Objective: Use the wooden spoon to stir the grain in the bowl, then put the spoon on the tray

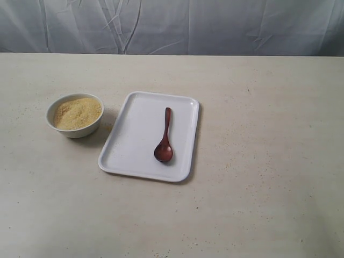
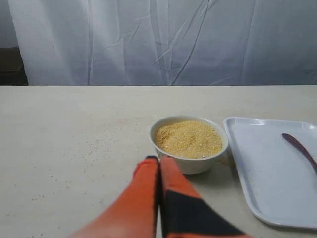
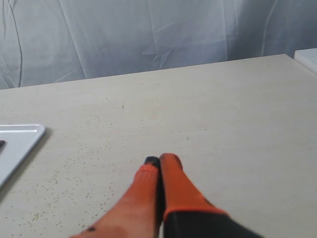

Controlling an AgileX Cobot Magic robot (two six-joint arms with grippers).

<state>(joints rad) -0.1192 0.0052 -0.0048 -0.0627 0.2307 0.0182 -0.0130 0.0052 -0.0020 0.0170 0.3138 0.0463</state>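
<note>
Well, nearest to me are the two hands, both well above the pale surface on the near side of the tray. The left hand has its orange fingers pressed together with nothing between them, its tips pointing at the bowl and stopping well short of it. The right hand is likewise closed on nothing. It sits over bare surface well off to the right of the tray, and only a corner of the tray shows in its wrist view. Fine specks dot the surface around there.

The white tray lies flat near the middle of the surface. The wooden spoon rests on it, right of the tray's centre, with its glossy scoop toward the near end and its slim handle pointing away.

Just beside the tray's left edge, toward its far end and a narrow gap apart, stands the small white bowl. It is filled with yellow-tan grain in a low heap.

Beyond the tray, a creased grey-white cloth hangs behind the surface.
</note>
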